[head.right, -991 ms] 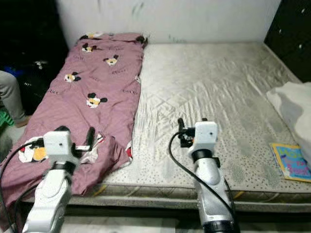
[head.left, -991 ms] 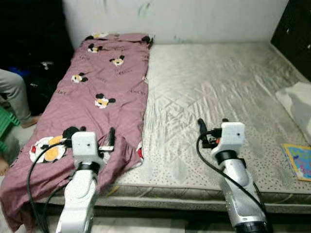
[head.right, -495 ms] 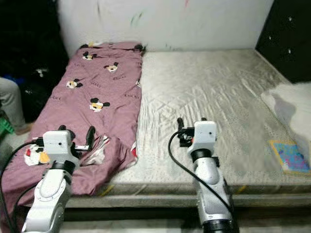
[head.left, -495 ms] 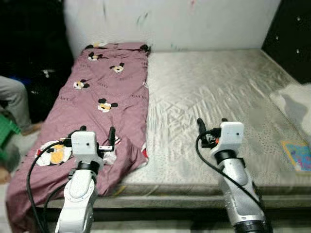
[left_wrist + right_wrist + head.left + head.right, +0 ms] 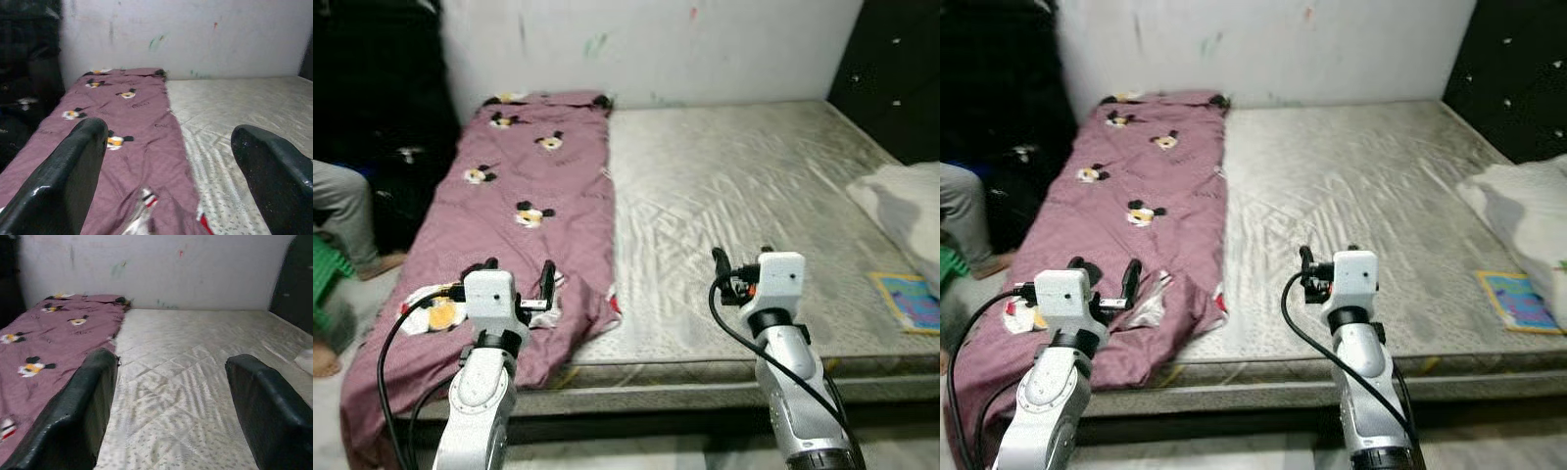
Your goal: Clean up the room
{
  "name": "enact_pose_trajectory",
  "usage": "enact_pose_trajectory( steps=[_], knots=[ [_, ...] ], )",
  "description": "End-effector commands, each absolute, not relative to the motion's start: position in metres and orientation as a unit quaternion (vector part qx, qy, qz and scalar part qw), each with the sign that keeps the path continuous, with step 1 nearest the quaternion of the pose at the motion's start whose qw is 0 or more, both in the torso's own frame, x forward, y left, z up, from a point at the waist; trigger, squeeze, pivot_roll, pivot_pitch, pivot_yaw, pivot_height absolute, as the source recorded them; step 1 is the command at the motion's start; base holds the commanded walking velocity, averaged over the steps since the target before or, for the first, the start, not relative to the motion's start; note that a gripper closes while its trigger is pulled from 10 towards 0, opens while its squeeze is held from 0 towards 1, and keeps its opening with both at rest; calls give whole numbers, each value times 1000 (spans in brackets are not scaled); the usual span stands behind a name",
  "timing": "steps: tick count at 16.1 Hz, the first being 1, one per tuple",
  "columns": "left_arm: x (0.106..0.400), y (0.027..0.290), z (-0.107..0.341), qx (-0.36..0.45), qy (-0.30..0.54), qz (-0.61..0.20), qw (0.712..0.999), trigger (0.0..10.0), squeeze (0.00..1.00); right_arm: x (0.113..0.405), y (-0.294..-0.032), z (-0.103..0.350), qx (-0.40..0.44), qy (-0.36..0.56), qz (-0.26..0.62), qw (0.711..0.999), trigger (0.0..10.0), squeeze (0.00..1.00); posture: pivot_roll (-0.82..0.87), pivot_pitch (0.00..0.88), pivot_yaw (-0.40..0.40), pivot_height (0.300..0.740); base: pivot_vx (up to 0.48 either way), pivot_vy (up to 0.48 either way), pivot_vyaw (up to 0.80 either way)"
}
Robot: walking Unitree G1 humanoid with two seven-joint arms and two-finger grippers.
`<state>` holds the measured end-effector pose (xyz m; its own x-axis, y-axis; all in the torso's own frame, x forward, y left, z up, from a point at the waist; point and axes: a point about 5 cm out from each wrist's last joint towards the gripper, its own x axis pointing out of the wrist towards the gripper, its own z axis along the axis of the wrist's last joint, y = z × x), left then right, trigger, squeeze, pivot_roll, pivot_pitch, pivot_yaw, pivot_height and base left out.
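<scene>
Hovering at the bed's (image 5: 724,196) near edge, left claw (image 5: 517,281) above the blanket (image 5: 524,186) and right claw (image 5: 740,266) both gape apart, empty.

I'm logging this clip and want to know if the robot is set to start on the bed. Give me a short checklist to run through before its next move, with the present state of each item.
1. Left hand open and empty: ok; it sits above the near end of the blanket, fingers apart.
2. Right hand open and empty: ok; it sits above the bare mattress.
3. Blanket within reach: ok, judging by the left hand over its rumpled near end.
4. Blanket lying flat: not ok; the near corner is bunched and hangs off the bed edge.
5. Other items to tidy: not ok; a book and a white pillow lie at the right edge.
6. Person at left clear of the arms: ok, but close to the blanket side.
</scene>
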<state>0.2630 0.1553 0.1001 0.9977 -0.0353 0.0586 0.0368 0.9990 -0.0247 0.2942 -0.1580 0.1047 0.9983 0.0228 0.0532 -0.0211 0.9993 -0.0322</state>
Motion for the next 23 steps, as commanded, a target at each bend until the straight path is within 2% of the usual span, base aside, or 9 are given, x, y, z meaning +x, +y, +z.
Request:
enact_pose_trajectory(
  steps=[1, 14, 16, 18, 23],
  knots=[
    [264, 154, 103, -13, -35, -24, 999, 10000, 0, 295, -161, 108, -17, -33, 8, 999, 10000, 0, -7, 11, 51, 740, 334, 0, 0],
    [264, 152, 102, -12, -26, -28, 999, 10000, 0, 294, -164, 105, -18, -29, -1, 999, 10000, 0, -12, 22, 62, 740, 335, 0, 0],
    [265, 153, 99, -12, -13, 3, 1000, 10000, 0, 292, -168, 103, -25, -24, -4, 999, 10000, 0, -10, 22, 62, 740, 0, 0, 0],
    [266, 152, 97, -20, -6, -1, 1000, 10000, 0, 292, -172, 102, -27, -20, -9, 999, 10000, 0, -11, 22, 63, 740, 0, 0, 0],
    [266, 152, 97, -25, 0, -3, 1000, 10000, 0, 293, -169, 103, -25, -22, -7, 999, 10000, 0, -9, 22, 63, 740, 0, 460, 0]
  ],
)
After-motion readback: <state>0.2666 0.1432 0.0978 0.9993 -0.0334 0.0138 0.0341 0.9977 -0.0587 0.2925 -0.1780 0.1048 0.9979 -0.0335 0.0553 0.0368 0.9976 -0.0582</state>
